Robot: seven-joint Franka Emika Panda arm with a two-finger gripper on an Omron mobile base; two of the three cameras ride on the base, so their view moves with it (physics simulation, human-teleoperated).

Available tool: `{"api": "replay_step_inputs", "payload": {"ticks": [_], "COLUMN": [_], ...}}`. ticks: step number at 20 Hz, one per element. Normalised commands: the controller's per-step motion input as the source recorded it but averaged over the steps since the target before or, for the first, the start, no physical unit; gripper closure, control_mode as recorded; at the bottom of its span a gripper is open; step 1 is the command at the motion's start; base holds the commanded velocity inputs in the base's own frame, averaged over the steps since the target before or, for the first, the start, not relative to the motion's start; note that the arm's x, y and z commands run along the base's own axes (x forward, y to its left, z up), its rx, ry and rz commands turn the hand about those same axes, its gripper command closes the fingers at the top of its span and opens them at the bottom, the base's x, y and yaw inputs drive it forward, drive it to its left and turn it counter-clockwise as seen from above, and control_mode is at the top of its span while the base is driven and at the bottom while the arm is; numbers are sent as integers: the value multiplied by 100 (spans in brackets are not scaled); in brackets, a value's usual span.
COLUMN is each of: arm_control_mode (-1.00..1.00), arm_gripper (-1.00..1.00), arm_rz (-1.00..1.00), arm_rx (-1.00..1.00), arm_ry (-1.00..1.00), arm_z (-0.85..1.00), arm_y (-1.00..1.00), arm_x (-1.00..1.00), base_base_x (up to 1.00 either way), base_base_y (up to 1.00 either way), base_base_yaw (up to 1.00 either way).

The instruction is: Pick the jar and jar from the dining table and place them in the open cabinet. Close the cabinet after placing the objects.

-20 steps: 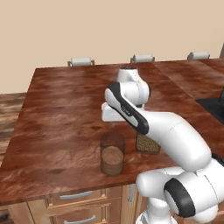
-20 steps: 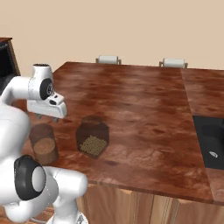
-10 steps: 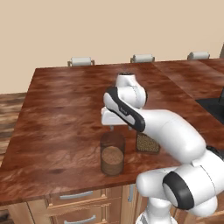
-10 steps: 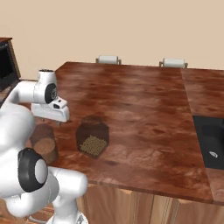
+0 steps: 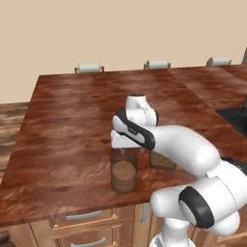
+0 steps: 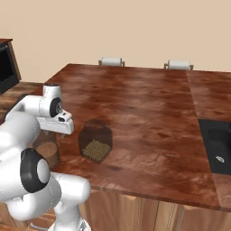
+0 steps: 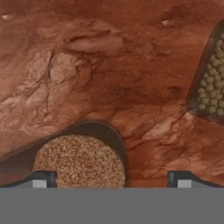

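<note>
The slim jar (image 5: 123,172) with light-brown powder stands near the front edge of the dining table (image 5: 72,106). My gripper (image 5: 124,152) hangs just above its top, jaws open and pointing down. In the hand view the powder jar (image 7: 81,159) lies between the finger tips, nearer the left one, and the gripper (image 7: 113,180) holds nothing. The wider jar (image 6: 95,142) with olive-yellow pellets stands just beside it, its edge (image 7: 212,83) showing at the right in the hand view. From the right, the gripper (image 6: 55,134) sits over the slim jar (image 6: 47,153). The cabinet is in view.
Pale grey chair backs (image 5: 89,67) (image 5: 157,64) line the table's far edge. A dark sink (image 6: 219,144) is set into the counter at the right. Drawers with silver handles (image 5: 82,216) sit under the near edge. A dark appliance (image 6: 6,63) stands at the far left.
The hand has swung toward the table's near edge and come down over the slim powder jar. Its jaws have stayed open, and both jars have stayed in place.
</note>
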Motion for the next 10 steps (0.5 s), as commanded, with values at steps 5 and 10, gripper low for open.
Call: {"api": "replay_step_inputs", "payload": {"ticks": [5,10], "arm_control_mode": [-100,-100], "arm_gripper": [-100,-100], "arm_rz": [4,0], "arm_rx": [0,11], "arm_ry": [0,-2], "arm_z": [-41,-1], "arm_y": [0,0], "arm_x": [-1,-19], "base_base_x": [0,0], "base_base_y": [0,0], "base_base_yaw": [0,0]}}
